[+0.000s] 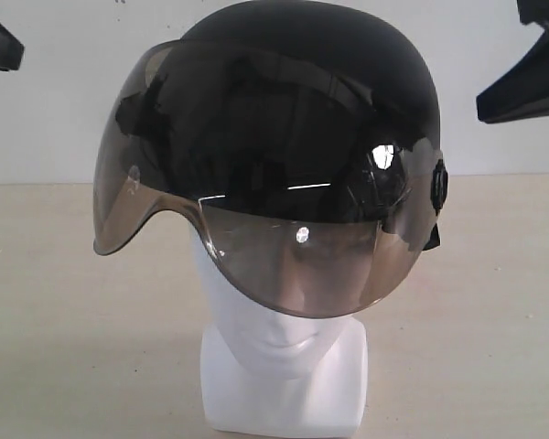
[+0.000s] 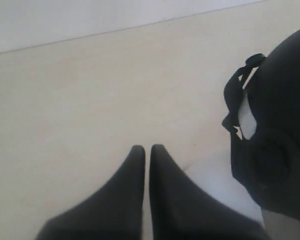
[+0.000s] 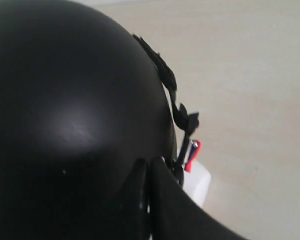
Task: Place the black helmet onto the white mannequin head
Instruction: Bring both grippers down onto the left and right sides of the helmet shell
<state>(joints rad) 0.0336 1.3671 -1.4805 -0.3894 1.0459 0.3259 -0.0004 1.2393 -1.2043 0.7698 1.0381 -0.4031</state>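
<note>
- Two sets of fingers, both pressed together. The left fingers (image 2: 140,160) grip nothing, and their tips hang over bare surface (image 2: 65,125).
- The right fingers (image 3: 139,172) are also clamped tight, with nothing between them.
- The black helmet (image 1: 329,55) sits dome-up on the white mannequin head (image 1: 284,343). It is off to one side of the left fingers and apart from them, and just past the right fingertips. I can't tell whether those tips touch the shell.
- The visor (image 1: 284,261) is turned to the left in the exterior view, while the face looks at the camera. The helmet's long axis runs front to back, turned the same way as the visor.
- The shell is matte and rounded. The visor is smoky, glossy and curved, with small studs (image 1: 302,235).
- A black webbing strap (image 3: 165,80) hangs near the right fingers, ending in a red clip (image 3: 193,152).
- The head is smooth and white, on a blocky neck base (image 1: 284,398).
- The eyes and nose are dim behind the visor, and the crown is hidden inside the helmet. Lips and chin are clear below.
</note>
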